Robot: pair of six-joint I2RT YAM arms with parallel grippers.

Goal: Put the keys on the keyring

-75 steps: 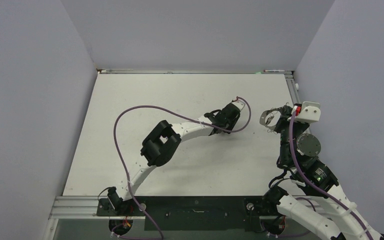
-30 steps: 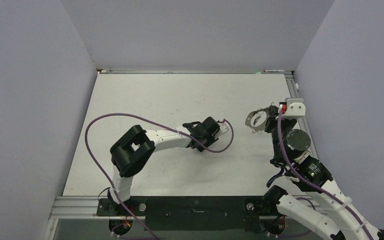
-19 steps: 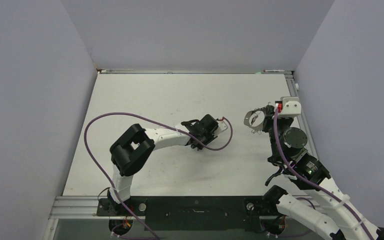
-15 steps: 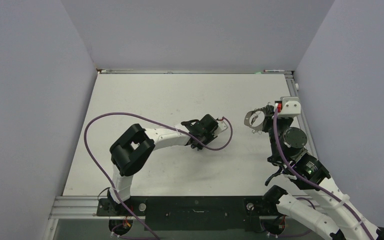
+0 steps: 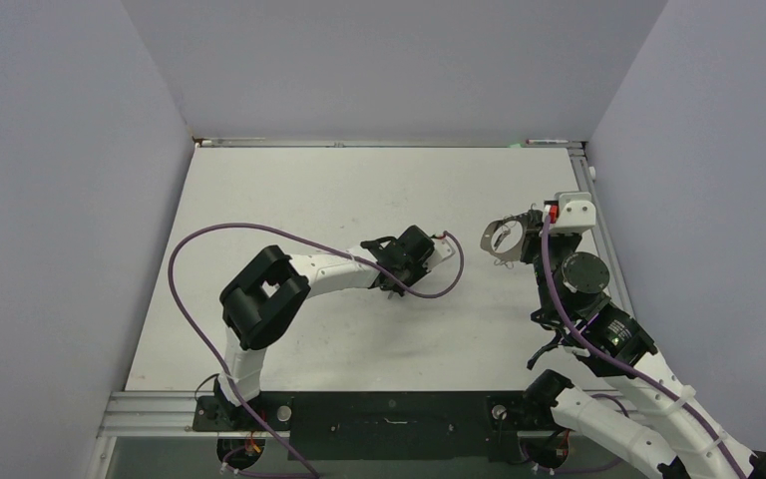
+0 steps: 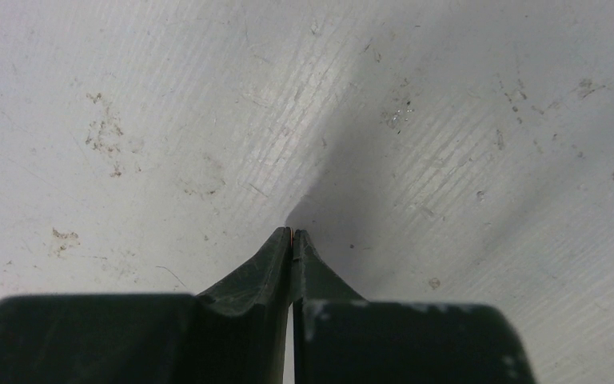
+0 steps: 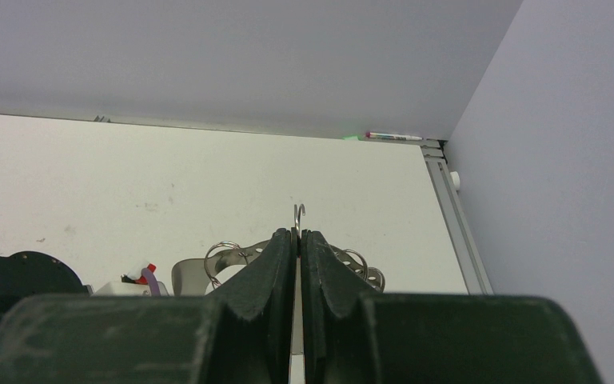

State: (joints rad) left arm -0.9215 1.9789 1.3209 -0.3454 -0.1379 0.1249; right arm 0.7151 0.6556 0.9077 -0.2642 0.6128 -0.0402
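My right gripper (image 5: 529, 237) is shut on the keyring (image 5: 485, 239), a thin silvery hoop held above the table's right side. In the right wrist view the fingertips (image 7: 284, 244) pinch the keyring (image 7: 188, 272). Its wire loops show on both sides and a small hook end sticks up above the tips. My left gripper (image 5: 396, 282) is shut, pointing down at mid-table, tips at the bare surface (image 6: 291, 234). A thin reddish sliver shows between the tips; I cannot tell what it is. No black-headed keys can be made out in any view.
A pen (image 7: 392, 136) lies at the table's back right corner. The aluminium rail (image 5: 598, 220) runs along the right edge, close to the right gripper. The purple cable (image 5: 191, 244) loops over the left half. Walls enclose three sides.
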